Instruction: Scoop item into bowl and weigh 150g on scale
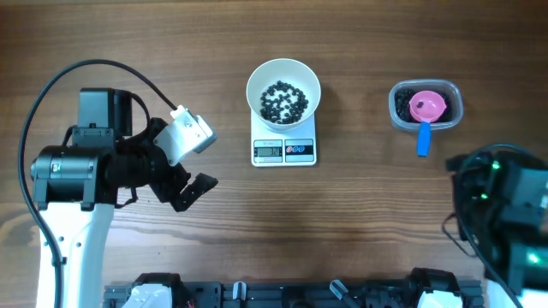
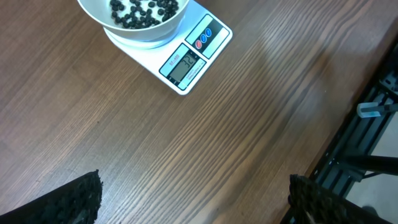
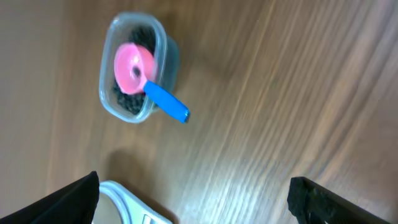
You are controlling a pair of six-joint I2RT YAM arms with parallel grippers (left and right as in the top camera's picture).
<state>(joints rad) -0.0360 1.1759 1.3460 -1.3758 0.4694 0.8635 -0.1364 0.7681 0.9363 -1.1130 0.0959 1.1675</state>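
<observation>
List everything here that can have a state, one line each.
scale: switched on, display showing digits
bowl: on the scale, partly filled with beads
tub: lidless, holding beads and the scoop
scoop: resting in the tub, handle over the rim
left gripper: open, empty
right gripper: open, empty

Left arm (image 1: 64, 171): black joint housings, white links, black cable (image 1: 94, 62) looped over. Left gripper (image 2: 196, 202) is faced with textured black pads. Green lights (image 1: 485, 196) are seen on right arm (image 1: 505, 224).
</observation>
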